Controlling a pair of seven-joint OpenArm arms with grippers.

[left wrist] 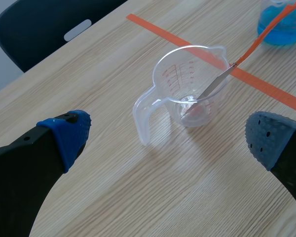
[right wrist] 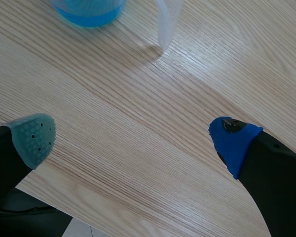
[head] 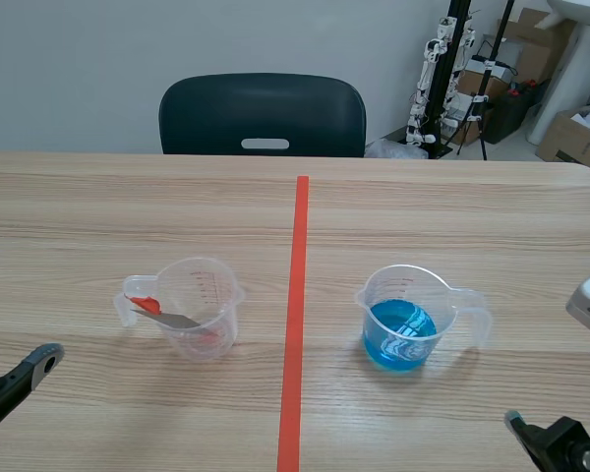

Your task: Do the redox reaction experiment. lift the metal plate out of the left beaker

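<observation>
A clear left beaker (head: 199,307) stands left of the tape line, its handle toward the left. A thin metal plate (head: 169,319) with an orange-red end (head: 146,303) leans inside it, resting on the rim. In the left wrist view the beaker (left wrist: 190,89) stands ahead of my open left gripper (left wrist: 170,136), and the plate (left wrist: 212,89) slants up out of it to its orange end (left wrist: 266,34). My right gripper (right wrist: 133,136) is open over bare table, near the handle of the blue-liquid beaker (right wrist: 91,12). In the scene view both my grippers show.
The right beaker (head: 405,317) holds blue liquid, handle to the right. A dark chair (head: 263,114) stands behind the table's far edge. An orange-red tape line (head: 295,315) runs down the middle. The right arm (head: 560,442) sits at the front right corner.
</observation>
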